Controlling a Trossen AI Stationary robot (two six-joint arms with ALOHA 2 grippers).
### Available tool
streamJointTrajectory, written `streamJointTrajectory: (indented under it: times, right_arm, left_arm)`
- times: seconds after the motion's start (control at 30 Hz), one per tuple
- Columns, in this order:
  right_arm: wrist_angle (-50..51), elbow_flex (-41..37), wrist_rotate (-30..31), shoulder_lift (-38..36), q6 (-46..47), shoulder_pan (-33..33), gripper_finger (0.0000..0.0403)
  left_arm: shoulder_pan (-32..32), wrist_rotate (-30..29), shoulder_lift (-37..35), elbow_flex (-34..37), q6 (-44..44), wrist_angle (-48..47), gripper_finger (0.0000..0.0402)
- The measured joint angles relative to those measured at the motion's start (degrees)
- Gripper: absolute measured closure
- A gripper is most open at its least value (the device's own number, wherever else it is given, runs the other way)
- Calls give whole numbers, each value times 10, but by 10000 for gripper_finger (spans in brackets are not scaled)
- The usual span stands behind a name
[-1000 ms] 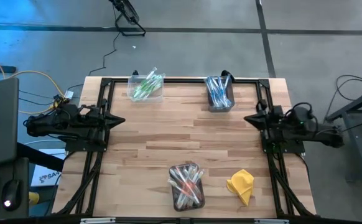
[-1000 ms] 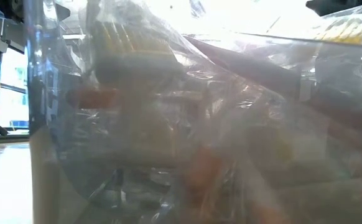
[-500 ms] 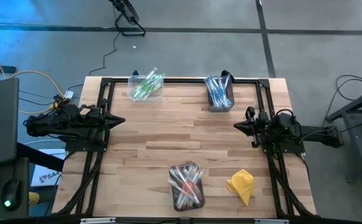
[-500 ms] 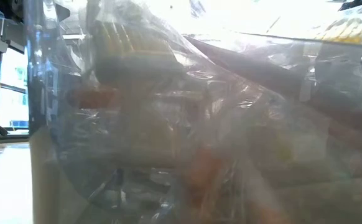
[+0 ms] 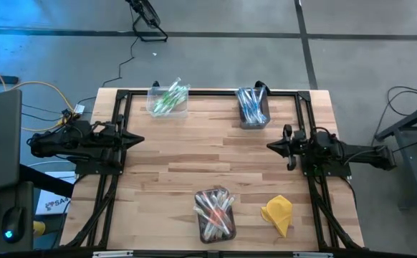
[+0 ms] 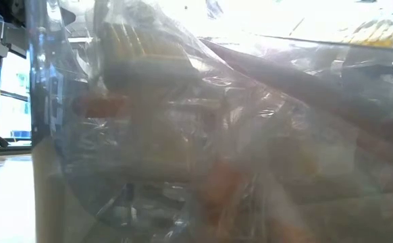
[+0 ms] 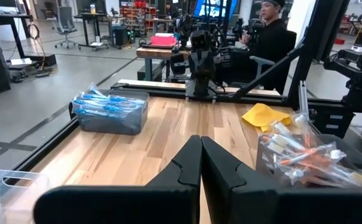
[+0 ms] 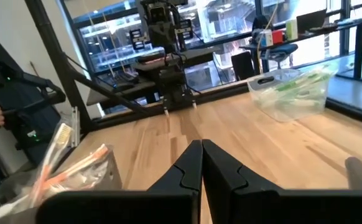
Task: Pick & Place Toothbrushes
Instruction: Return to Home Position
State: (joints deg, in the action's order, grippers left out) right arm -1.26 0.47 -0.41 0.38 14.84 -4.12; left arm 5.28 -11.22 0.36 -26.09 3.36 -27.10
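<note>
Toothbrushes: all binned by colour, none loose on the surface.

Nearest, at 6 o'clock: near dark bin, packed with orange toothbrushes and so close to the low camera as to fill that view with blur. Just at its 3 o'clock side, apart from it: crumpled yellow cloth.

Midway, at 3 o'clock: right gripper, fingers pressed together on nothing, pointing toward 9 o'clock. Changed within the last second: reached a little farther in over the wood, wrist apparently turned, arm stretched straighter behind. Opposite, at 9 o'clock: left gripper, likewise closed and empty, parked just as a second ago.

Farthest, along the 12 o'clock edge: far dark bin with blue toothbrushes at about 1 o'clock, far clear bin with green toothbrushes at about 11 o'clock.

Judged from this: sorting apparently finished, nothing left to pick, only the right arm's settling into rest outstanding.

From the right gripper: far dark bin close, toward 11 o'clock, not touching; near dark bin toward 7 o'clock, well apart; far clear bin toward 10 o'clock, well apart.
</note>
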Motion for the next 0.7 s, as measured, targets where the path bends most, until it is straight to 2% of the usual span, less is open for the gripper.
streamJointTrajectory:
  times: [0.43, 0.7]
  right_arm:
    - [4, 0, 1, 1, -16, 0, 400]
    - [5, 0, 1, 1, -16, 0, 400]
  left_arm:
    - [0, 3, 0, 6, -1, -5, 400]
    - [0, 4, 0, 84, -18, 75, 400]
